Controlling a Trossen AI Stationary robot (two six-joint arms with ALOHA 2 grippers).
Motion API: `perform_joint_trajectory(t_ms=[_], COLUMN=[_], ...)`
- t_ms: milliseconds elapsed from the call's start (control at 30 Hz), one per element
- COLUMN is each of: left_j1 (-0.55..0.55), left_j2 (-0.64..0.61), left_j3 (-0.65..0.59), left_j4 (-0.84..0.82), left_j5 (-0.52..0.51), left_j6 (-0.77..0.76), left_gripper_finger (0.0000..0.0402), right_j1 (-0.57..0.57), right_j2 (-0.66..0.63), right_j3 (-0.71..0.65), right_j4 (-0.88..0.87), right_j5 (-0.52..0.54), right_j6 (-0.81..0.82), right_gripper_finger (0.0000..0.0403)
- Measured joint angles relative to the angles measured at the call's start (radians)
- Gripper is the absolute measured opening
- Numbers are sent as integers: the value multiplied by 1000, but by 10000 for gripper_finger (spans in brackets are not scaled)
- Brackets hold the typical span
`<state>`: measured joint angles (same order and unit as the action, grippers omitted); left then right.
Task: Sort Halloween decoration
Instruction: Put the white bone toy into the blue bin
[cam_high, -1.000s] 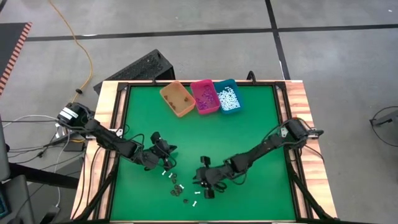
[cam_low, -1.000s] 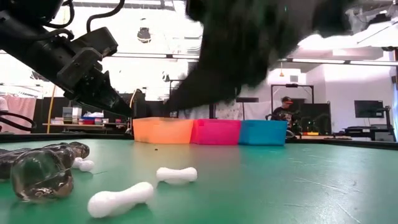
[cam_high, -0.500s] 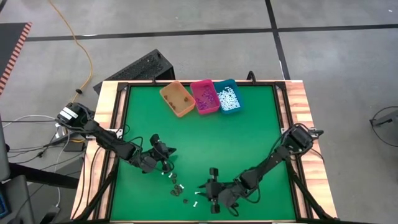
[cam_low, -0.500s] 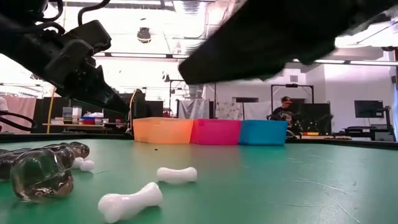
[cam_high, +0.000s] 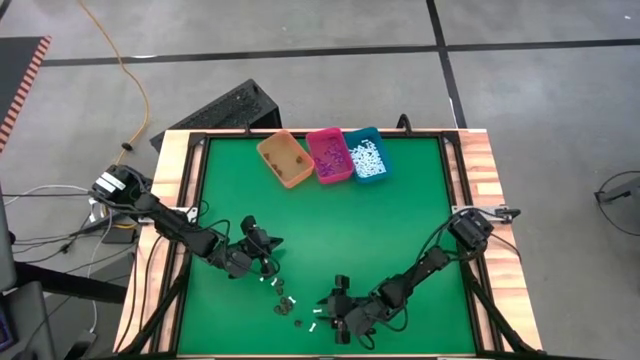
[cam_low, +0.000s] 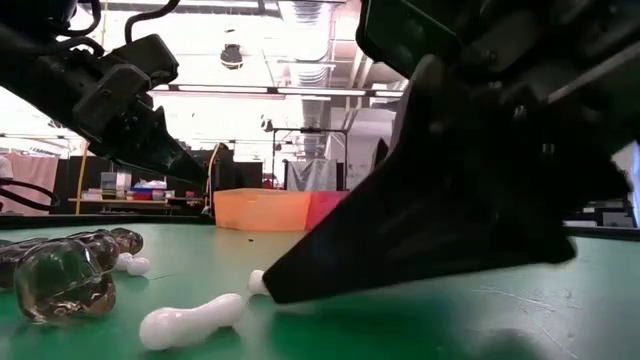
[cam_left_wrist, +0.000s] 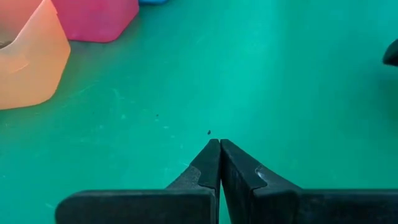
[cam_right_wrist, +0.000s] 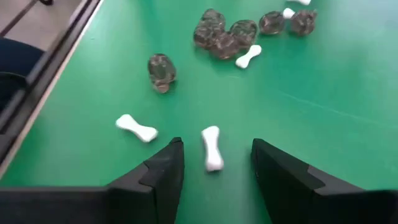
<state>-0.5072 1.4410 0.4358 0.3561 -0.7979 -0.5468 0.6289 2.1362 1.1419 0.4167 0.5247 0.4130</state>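
The right gripper (cam_right_wrist: 211, 163) sits at the table's near edge, fingers spread, with one white bone (cam_right_wrist: 212, 148) lying on the green mat (cam_high: 400, 220) between them. A second white bone (cam_right_wrist: 137, 128) lies just beside it. Dark skull pieces (cam_right_wrist: 224, 34) cluster slightly farther. The left gripper (cam_left_wrist: 219, 146), fingers pressed together and empty, hovers left of centre. Orange bin (cam_high: 285, 159), pink bin (cam_high: 329, 155) and teal bin (cam_high: 366, 155) stand at the far edge.

A green-topped table (cam_high: 400, 200) with wooden side rails carries three bins at twelve o'clock: orange (cam_high: 285, 159), pink (cam_high: 329, 155) and teal (cam_high: 366, 155). Near six o'clock lie white bone pieces (cam_right_wrist: 211, 148) and dark skull pieces (cam_right_wrist: 161, 71)
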Motion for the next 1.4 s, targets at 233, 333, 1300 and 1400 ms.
perform_joint_trajectory(t_ms=[233, 333, 1300, 1400], left_j1=[0, 0, 0, 0], left_j2=[0, 0, 0, 0], left_j3=[0, 0, 0, 0], left_j4=[-9, -10, -11, -11], left_j5=[1, 0, -3, -3], left_j6=[0, 0, 3, 3], left_gripper_finger=[0, 0, 0, 0], right_j1=[-10, -10, -64, -78], right_j2=[9, 8, -86, -113], right_j3=[4, 5, -1, -1], right_j4=[-51, -66, -34, -56], right_j5=[-34, -34, -36, -29], right_j6=[4, 5, -106, -143], right_gripper_finger=[195, 170, 17, 17])
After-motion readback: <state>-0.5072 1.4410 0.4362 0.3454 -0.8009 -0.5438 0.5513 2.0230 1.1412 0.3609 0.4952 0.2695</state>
